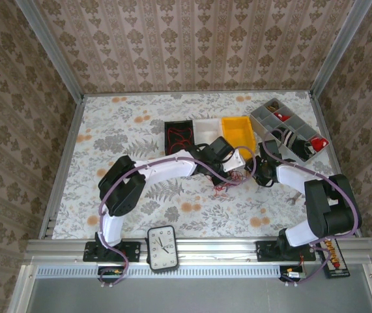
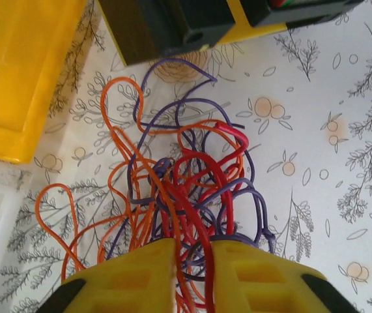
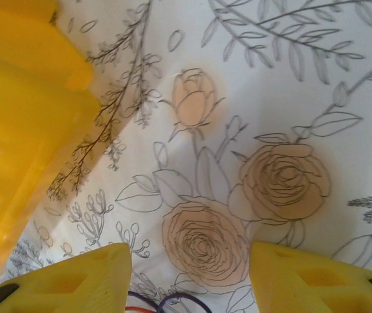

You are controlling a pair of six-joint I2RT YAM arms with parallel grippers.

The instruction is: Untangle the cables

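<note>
Top view, cables: we note the loose cables (image 1: 225, 185) mid-table on the flowered table (image 1: 127, 124), just near of the yellow bin (image 1: 238, 132). More red strands lie in the black bin (image 1: 178, 135), further left.
Top view, arms: the left gripper (image 1: 232, 168) sits right over the tangle. The right gripper (image 1: 261, 171) is just to the right, so the tangle lies to its left.
Left wrist, grip: the left gripper (image 2: 194, 251) is pinched nearly together with red strands running through the gap. We read it as clamped on the cables (image 2: 186, 176).
Left wrist, lie: orange, purple and red loops fan out ahead of the fingertips, beside the yellow bin (image 2: 23, 72). We find no single long axis, though the gripped red strands run straight out from the jaws.
Right wrist, grip: the right gripper (image 3: 192, 280) has its jaws wide apart, with bare cloth between them.
Right wrist, cables: a purple and orange loop of the cables (image 3: 163, 301) peeks in at the bottom edge.
Our judgement: the left arm has the hold and the right is free and close. The move turns on the right taking a loop on its left side and drawing it rightward, away from the clamp.
</note>
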